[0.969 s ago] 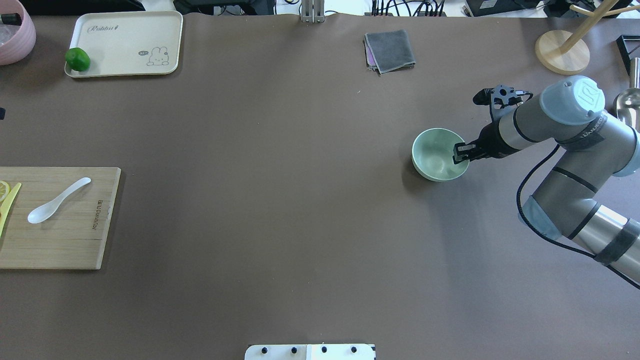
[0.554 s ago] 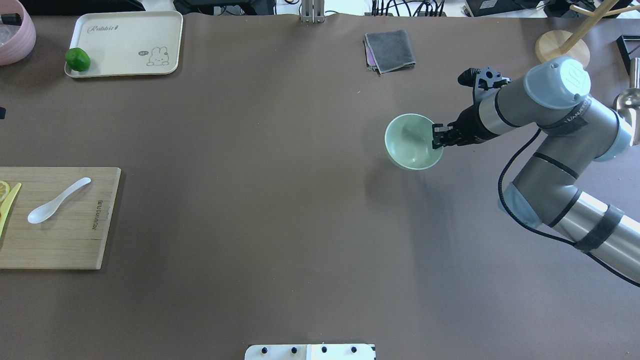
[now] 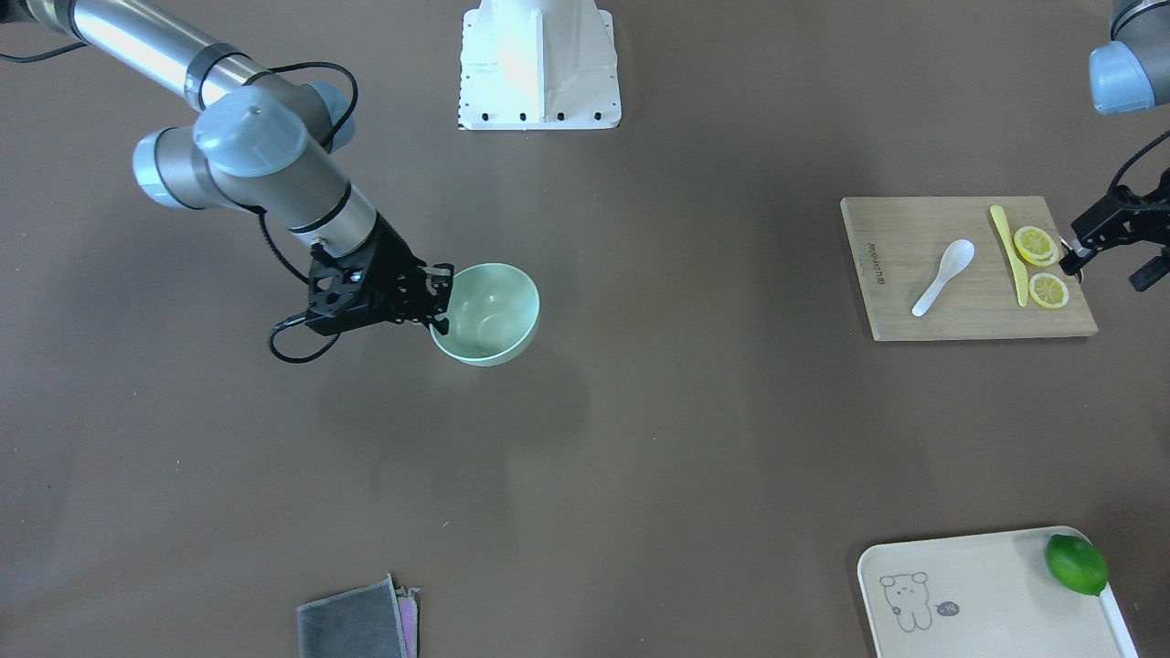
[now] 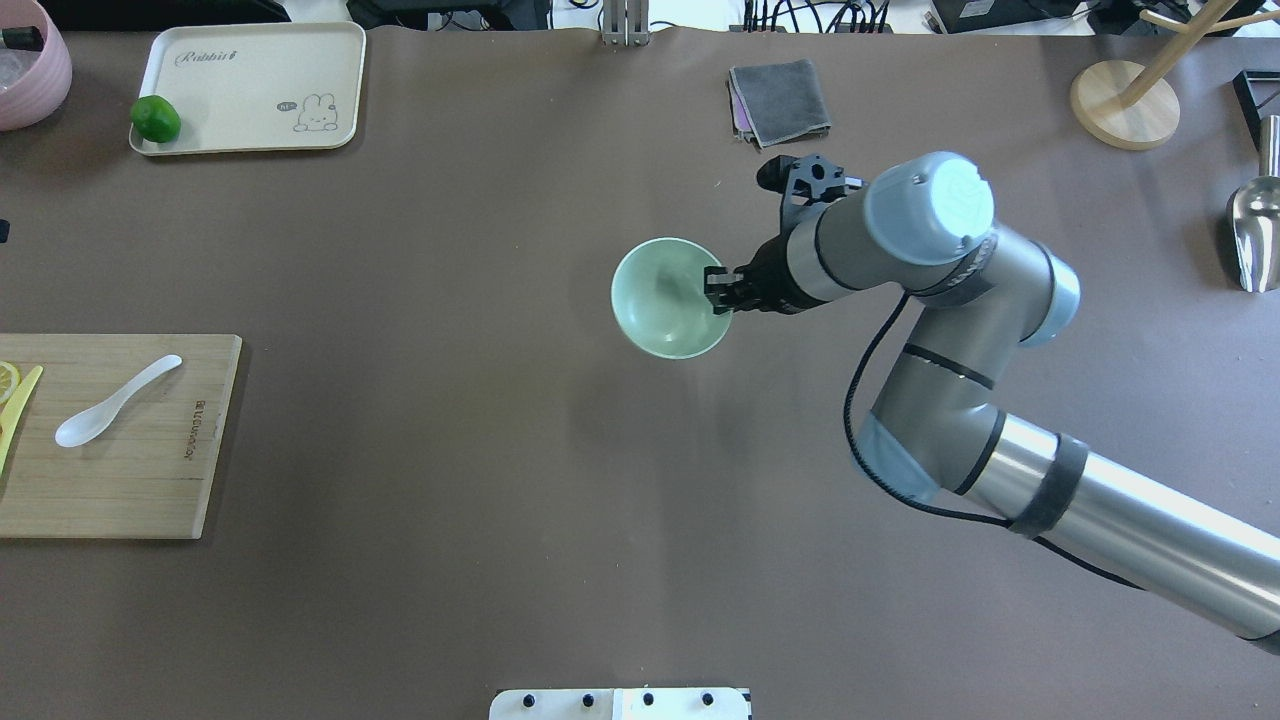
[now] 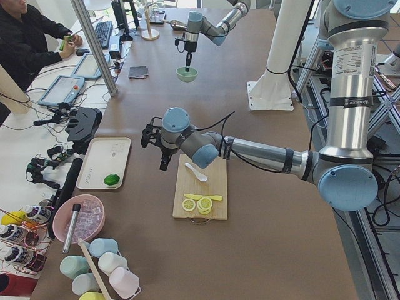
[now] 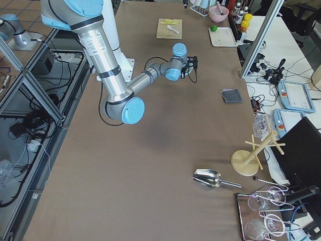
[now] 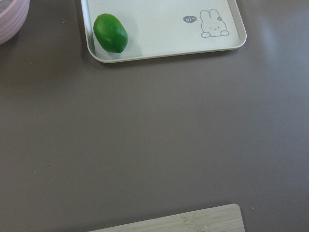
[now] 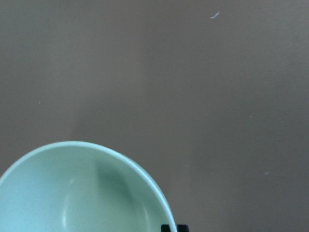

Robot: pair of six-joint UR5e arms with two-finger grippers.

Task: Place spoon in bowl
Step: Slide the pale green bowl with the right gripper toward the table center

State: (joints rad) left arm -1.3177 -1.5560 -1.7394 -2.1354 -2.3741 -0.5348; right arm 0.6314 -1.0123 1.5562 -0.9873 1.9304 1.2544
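The pale mint-green bowl (image 4: 660,300) hangs near the table's middle, held a little above its shadow; it also shows in the front view (image 3: 494,311) and the right wrist view (image 8: 72,193). My right gripper (image 4: 718,292) is shut on the bowl's right rim, one finger inside. The white spoon (image 4: 110,405) lies on the wooden cutting board (image 4: 150,480) at the far left, scoop toward me. In the front view, my left gripper (image 3: 1111,256) hovers open and empty at the board's outer end, beyond the spoon (image 3: 946,274).
A yellow knife (image 3: 1008,254) and lemon slices (image 3: 1037,244) lie on the board. A cream tray (image 4: 250,60) with a lime (image 4: 155,118) and a pink bowl (image 4: 30,60) are far left. A grey cloth (image 4: 780,100), wooden stand (image 4: 1125,105) and metal scoop (image 4: 1255,230) are at back and right.
My right arm has carried the bowl leftward from the table's right side to near its middle. The spoon and board have not moved.
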